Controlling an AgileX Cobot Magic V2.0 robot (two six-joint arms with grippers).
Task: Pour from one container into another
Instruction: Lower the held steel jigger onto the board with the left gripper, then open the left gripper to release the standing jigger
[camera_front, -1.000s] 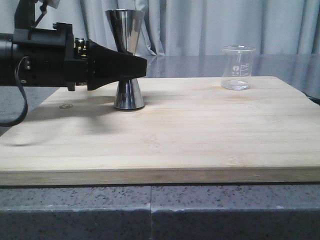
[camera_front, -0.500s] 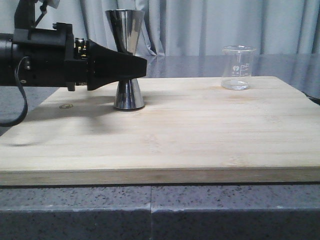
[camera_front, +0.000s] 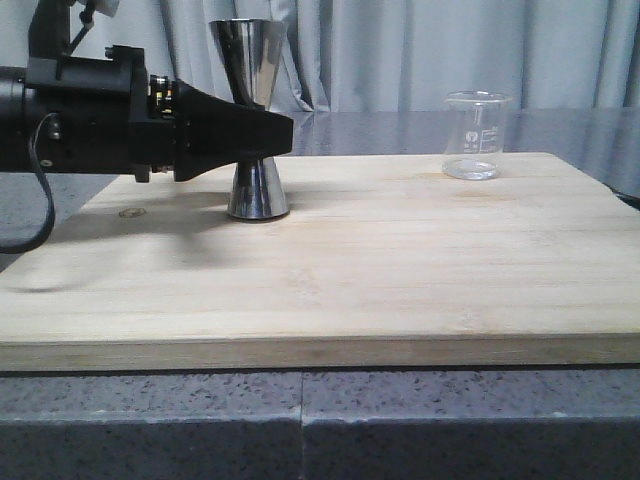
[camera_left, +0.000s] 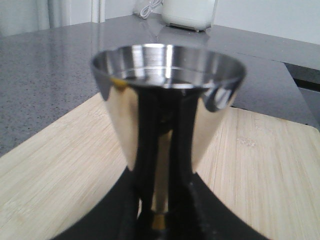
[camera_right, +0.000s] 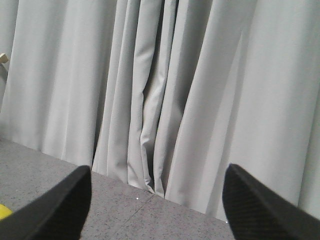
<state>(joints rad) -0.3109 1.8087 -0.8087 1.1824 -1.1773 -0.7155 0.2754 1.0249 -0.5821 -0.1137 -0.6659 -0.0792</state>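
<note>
The steel jigger (camera_front: 250, 60) stands upright on the wooden board (camera_front: 380, 270), left of middle. My left gripper (camera_front: 278, 132) reaches in level from the left and is shut on its narrow waist. In the left wrist view the jigger's upper cup (camera_left: 165, 95) fills the picture, and the gold band sits between the black fingers (camera_left: 142, 200). The clear glass beaker (camera_front: 475, 135) stands alone at the board's far right corner and looks empty. My right gripper (camera_right: 157, 200) is open, holds nothing and faces the curtain; it does not show in the front view.
The board lies on a grey speckled counter (camera_front: 300, 420) with a grey curtain (camera_front: 400, 50) behind. A bit of yellow lemon (camera_right: 4, 211) shows at the right wrist view's edge. A white appliance (camera_left: 189, 12) stands on the counter beyond the board.
</note>
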